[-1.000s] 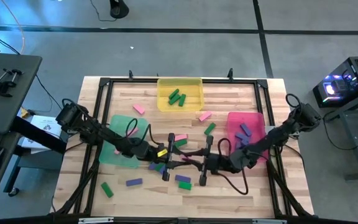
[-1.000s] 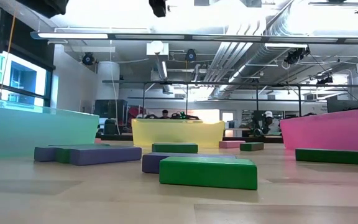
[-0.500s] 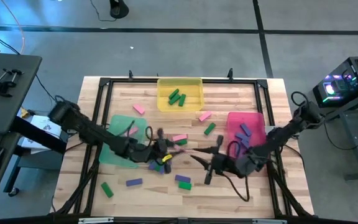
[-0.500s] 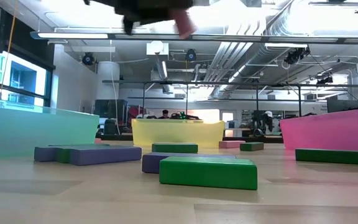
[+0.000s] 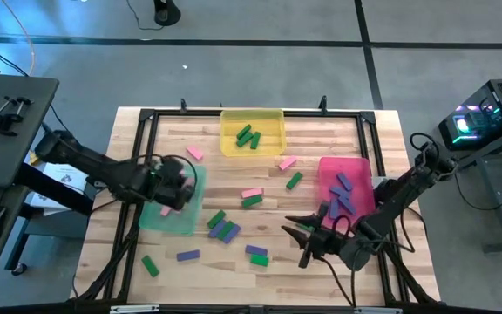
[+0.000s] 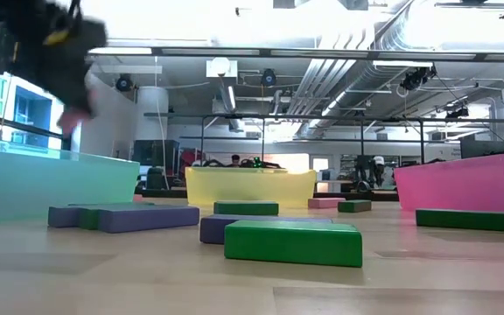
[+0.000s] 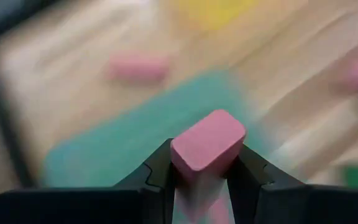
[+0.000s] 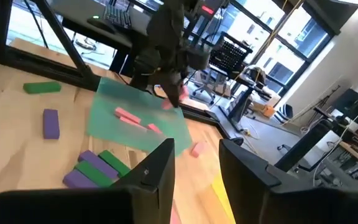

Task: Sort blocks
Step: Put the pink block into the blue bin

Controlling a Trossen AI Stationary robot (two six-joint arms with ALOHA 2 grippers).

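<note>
- A pink block (image 7: 207,144), likely light, stiff and smooth, sat pinched across its narrow faces by the left gripper (image 5: 174,181) over the green tray (image 5: 190,218), at nine o'clock.
- The right gripper (image 5: 301,242) hung empty, fingers parted, at five o'clock.

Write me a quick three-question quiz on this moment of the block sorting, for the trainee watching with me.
1. True or false: the left gripper is shut on a pink block.
2. Which tray does the left gripper hang over? A) green tray B) yellow tray C) pink tray
3. What colour are the blocks in the yellow tray?

Key
1. True: the left wrist view shows the block pinched between the fingers.
2. A.
3. Green. The right gripper stands open and empty over the table's near right part.
</note>
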